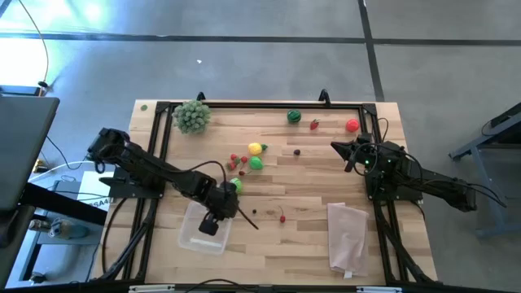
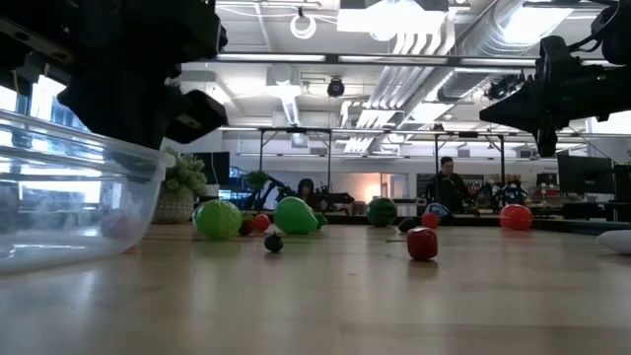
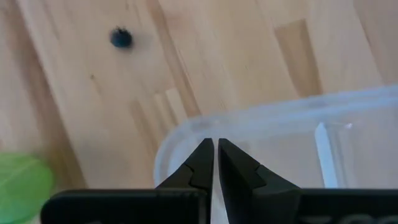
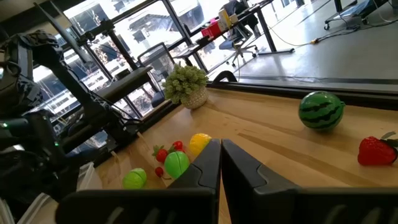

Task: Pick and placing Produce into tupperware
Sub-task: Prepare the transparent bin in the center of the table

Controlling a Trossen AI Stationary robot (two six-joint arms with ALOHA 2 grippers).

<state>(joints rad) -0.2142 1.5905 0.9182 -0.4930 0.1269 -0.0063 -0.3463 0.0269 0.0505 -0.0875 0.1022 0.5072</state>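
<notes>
The clear tupperware (image 1: pixel 203 230) stands near the table's front left. Its rounded rim (image 3: pixel 186 127) lies just under my left gripper (image 3: pixel 215 144), which points steeply down and is shut with nothing between its fingers. Whether the tips touch the rim, I cannot tell. Produce lies scattered on the boards: a green piece (image 1: pixel 237 185) beside the left arm, a yellow one (image 1: pixel 255 149), a second green one (image 1: pixel 256 163), small red ones (image 1: pixel 238 159), a dark berry (image 3: pixel 121 38), a cherry (image 1: pixel 282 217), the watermelon ball (image 1: pixel 294 117), a strawberry (image 1: pixel 314 124) and a red ball (image 1: pixel 352 125). My right gripper (image 4: pixel 220 144) waits shut at the right, level above the table.
A grey-green bushy ball (image 1: pixel 192 116) sits at the far left corner. A pale pinkish bag (image 1: pixel 348 236) lies at the near right. A black frame (image 1: pixel 260 104) runs along the table's far edge and sides. Bare boards show between the tupperware and the bag.
</notes>
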